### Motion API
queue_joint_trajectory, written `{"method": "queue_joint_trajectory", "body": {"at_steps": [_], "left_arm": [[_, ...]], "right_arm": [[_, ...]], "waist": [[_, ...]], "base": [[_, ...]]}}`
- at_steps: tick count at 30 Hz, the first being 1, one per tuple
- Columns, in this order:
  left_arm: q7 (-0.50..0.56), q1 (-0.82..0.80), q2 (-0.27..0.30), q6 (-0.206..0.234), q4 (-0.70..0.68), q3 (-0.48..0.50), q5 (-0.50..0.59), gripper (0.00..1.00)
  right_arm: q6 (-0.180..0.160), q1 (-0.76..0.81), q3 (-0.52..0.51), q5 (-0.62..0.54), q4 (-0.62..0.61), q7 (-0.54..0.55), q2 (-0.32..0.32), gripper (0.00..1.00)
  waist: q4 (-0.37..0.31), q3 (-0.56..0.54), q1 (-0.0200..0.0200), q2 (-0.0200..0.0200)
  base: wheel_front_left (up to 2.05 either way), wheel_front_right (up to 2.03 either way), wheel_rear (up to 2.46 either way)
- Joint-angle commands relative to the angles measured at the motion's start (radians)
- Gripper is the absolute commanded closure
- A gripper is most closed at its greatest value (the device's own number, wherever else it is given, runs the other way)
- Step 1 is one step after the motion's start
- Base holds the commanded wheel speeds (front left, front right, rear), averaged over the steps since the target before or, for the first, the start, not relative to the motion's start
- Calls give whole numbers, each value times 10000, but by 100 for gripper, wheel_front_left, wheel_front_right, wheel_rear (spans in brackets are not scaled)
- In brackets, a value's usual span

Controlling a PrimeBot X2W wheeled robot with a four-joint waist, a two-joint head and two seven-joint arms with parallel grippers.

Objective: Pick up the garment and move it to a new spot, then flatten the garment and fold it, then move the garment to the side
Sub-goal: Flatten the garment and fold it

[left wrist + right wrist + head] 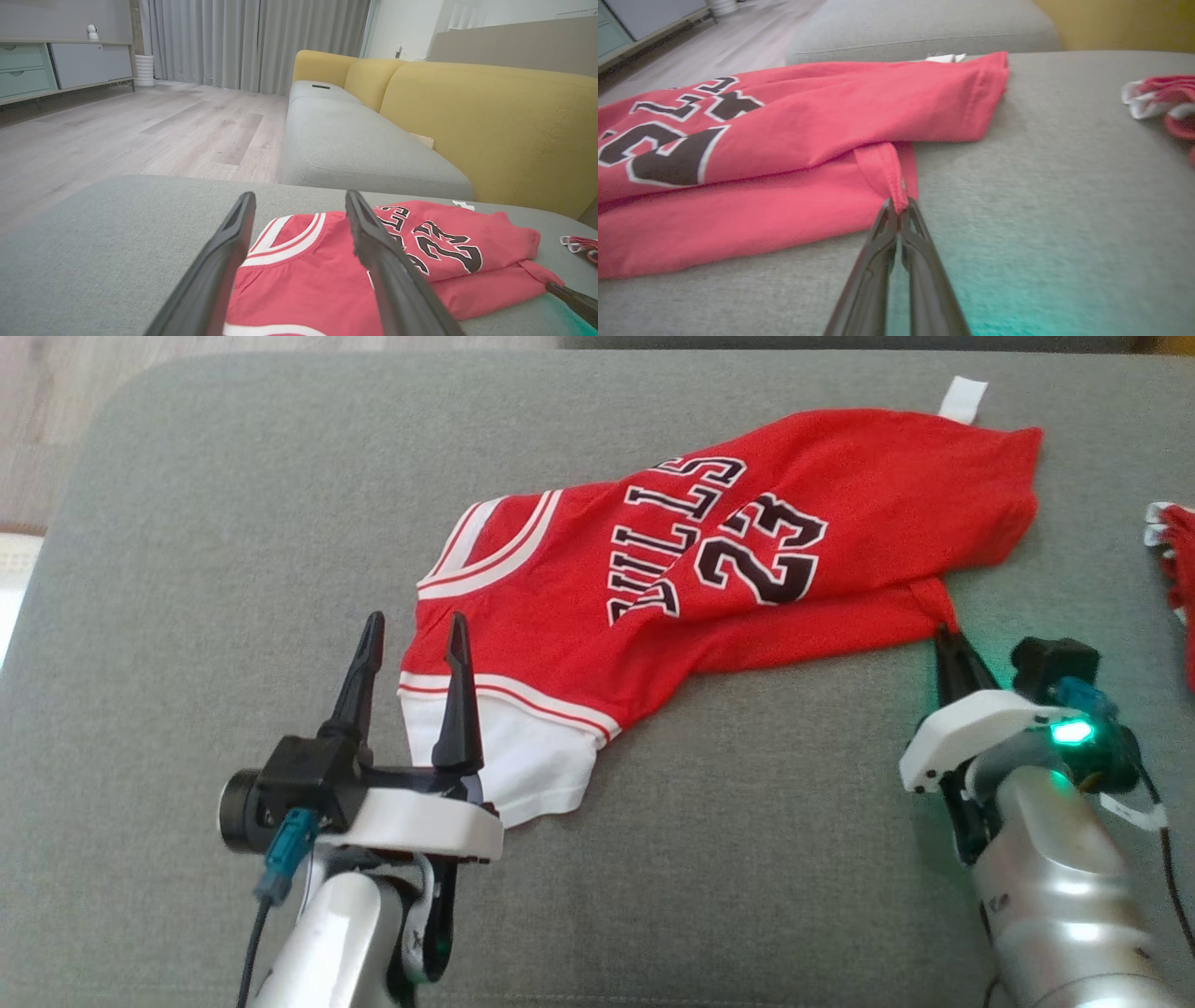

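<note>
A red jersey (747,560) with black "BULLS 23" lettering and white trim lies crumpled and partly folded on the grey cushion (233,523). My left gripper (415,625) stands open at the garment's left end, one finger over the white-trimmed edge, the other over bare cushion. In the left wrist view the jersey (317,261) lies between and beyond the fingers. My right gripper (943,635) is shut on a small fold of the jersey's near right hem (896,186), pinched at the fingertips.
A second red-and-white cloth item (1178,569) lies at the cushion's right edge. A yellow sofa back (490,126) and another grey seat (355,149) stand beyond. Wooden floor (117,135) lies past the cushion's left side.
</note>
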Motion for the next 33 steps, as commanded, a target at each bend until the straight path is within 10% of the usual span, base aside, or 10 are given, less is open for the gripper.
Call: {"method": "queue_joint_trajectory", "body": {"at_steps": [1,22,23,24,33], "left_arm": [[-53,-280,43,22,-265,402,35,0],[-53,382,43,11,1,422,-283,0],[-53,396,43,7,15,424,-291,0],[-53,407,43,-2,34,424,-298,0],[-53,561,43,-106,141,458,-374,0]], "right_arm": [[67,-210,148,-85,-258,-144,-15,100],[67,2661,-1265,65,-3380,1462,-135,100],[67,2811,-1290,-113,-3689,1434,-120,80],[67,2936,-1364,-205,-3975,1402,-99,0],[67,3974,-553,1026,-6112,634,-18,0]], "waist": [[-86,-80,0,0],[-1028,-1042,0,0],[-1048,-1051,0,0],[-1066,-1064,0,0],[-1131,-1313,0,0]], "base": [[0,0,0],[0,0,0],[0,0,0],[0,0,0],[0,0,0]]}}
